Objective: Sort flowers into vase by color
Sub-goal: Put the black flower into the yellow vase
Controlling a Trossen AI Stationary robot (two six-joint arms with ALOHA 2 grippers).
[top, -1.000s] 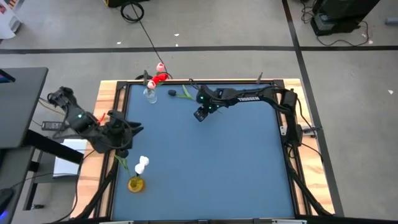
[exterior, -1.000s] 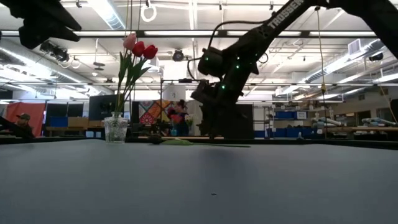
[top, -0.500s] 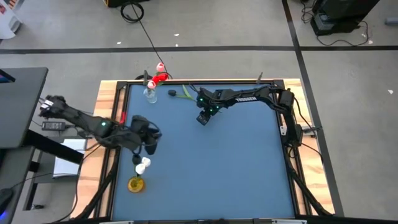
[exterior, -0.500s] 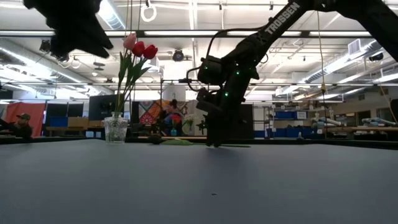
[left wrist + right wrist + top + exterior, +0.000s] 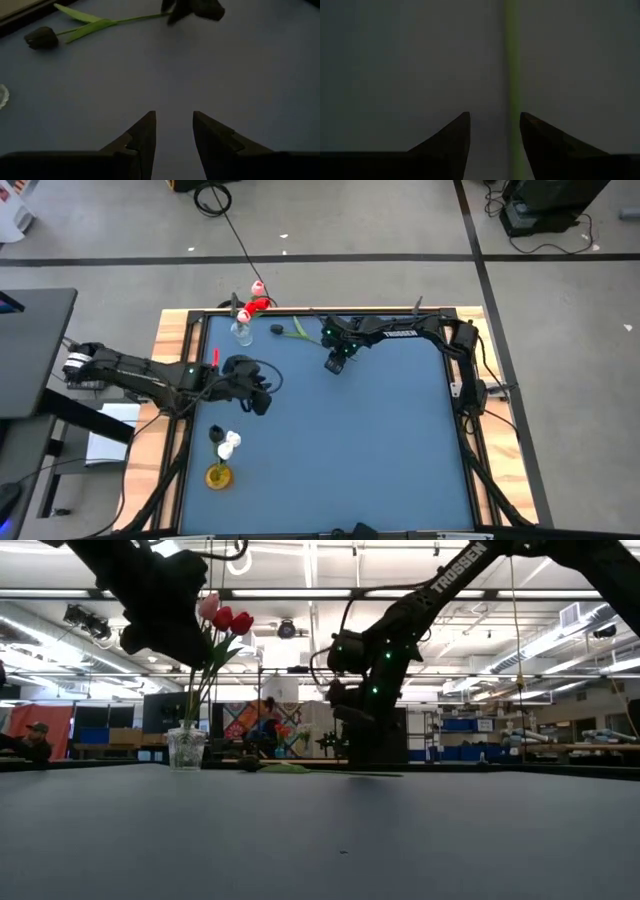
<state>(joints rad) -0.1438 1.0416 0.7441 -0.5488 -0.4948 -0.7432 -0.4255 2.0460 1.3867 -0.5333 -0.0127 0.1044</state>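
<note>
Left tool (image 5: 262, 384) has swung inward, outstretched over table (image 5: 400, 460).

Where things sit on the blue table

The clear glass vase of red and pink tulips (image 5: 243, 330) stands at the far left corner. The dark tulip lying flat (image 5: 288, 331) is just right of it. The yellow vase of white tulips (image 5: 219, 474), probably upright, is near the front left.

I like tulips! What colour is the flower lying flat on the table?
The lying tulip has a dark, near-black head; the left wrist view shows it best.
</note>
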